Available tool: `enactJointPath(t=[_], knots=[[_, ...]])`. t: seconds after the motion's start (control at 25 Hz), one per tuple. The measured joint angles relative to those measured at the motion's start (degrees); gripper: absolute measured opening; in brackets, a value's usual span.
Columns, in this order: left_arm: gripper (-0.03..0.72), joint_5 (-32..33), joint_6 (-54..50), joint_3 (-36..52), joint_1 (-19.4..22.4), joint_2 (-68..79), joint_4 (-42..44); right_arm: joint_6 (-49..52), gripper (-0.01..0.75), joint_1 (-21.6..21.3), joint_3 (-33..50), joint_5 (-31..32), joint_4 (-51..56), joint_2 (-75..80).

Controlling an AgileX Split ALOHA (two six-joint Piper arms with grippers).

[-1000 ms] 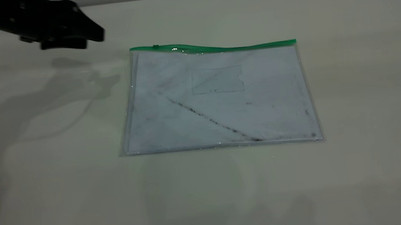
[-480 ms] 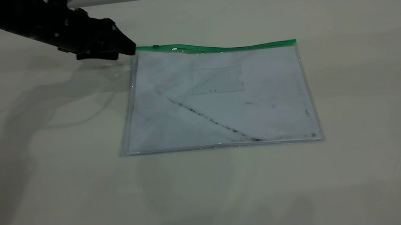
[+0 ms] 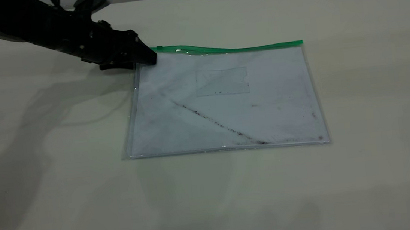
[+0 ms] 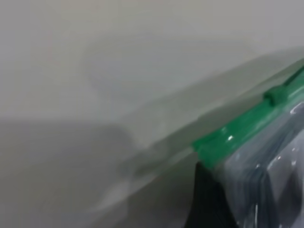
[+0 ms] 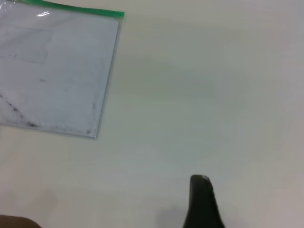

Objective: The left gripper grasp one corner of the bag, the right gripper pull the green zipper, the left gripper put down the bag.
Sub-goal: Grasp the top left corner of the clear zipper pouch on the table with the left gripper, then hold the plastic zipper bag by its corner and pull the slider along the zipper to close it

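— Since the earlier frames, what has moved?

— Only the left arm. It has travelled from the far left of the counter (image 3: pixel 378 113) toward the bag (image 3: pixel 226 105), and the left gripper (image 3: pixel 148 57) now sits at the bag's far left corner (image 3: pixel 139 63), where half a second ago its tip was just short of the green strip's end. The bag itself has not shifted.

— How does the bag lie?

— Flat on the cream counter, about the middle of it, its long edges running left to right in the exterior view. A white sheet shows inside it, crossed by a dark diagonal smudge (image 3: pixel 221 124), with a small clear card pocket (image 3: pixel 222 81) above that.

— And the green zipper?

— The green zipper (image 3: pixel 236 48) runs along the far long edge, slightly wavy. Its small slider tab (image 3: pixel 159 48) sits near the left end, just beside the gripper's tip.

— Are the left fingers holding anything?

— No, they are open. In the left wrist view one dark fingertip (image 4: pixel 204 199) lies under the clear plastic right at the end of the green strip (image 4: pixel 223 142), but no second finger shows, and they are not closed on the plastic.

— The right gripper?

— Only one dark fingertip (image 5: pixel 202 202) shows in its own wrist view, above bare counter, well apart from the bag's right edge. How its fingers stand cannot be told.
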Motion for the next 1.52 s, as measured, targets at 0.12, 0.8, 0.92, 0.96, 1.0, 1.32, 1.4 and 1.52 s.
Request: enactJointPath(t=[0.12,0.8,0.92,0.96,1.0,1.32,1.4,1.52], knots=[[0.572,0.4,0.0,-0.6,-1.1,0.8,-1.3,0.0,0.561,0.0,0.0,0.0,0.0,0.0],[0.053,19.1,31.3,-11.0,-2.4,2.0,2.2,-12.9,0.561,0.0,-7.4,-1.6,4.2,10.8],[0.053,27.8,33.9,-17.4,-2.4,2.0,6.0,-19.6,0.561,0.0,-9.3,-3.6,8.8,17.4],[0.053,30.8,34.0,-19.4,-2.4,2.0,7.4,-21.9,0.561,0.0,-9.9,-4.4,10.8,19.8],[0.053,32.9,34.0,-21.8,-2.5,2.0,9.2,-24.8,0.561,0.0,-10.5,-5.0,13.1,21.9],[0.053,36.8,32.8,-33.6,-2.8,2.0,22.0,-50.3,0.561,0.0,-15.6,-7.8,33.4,36.8],[0.053,36.8,32.9,-34.4,-3.3,2.0,22.8,-56.8,0.561,0.0,-16.2,-8.5,38.9,39.6],[0.053,36.8,33.8,-34.8,-5.4,2.0,24.4,-68.8,0.561,0.0,-16.5,-9.3,48.1,43.8]])
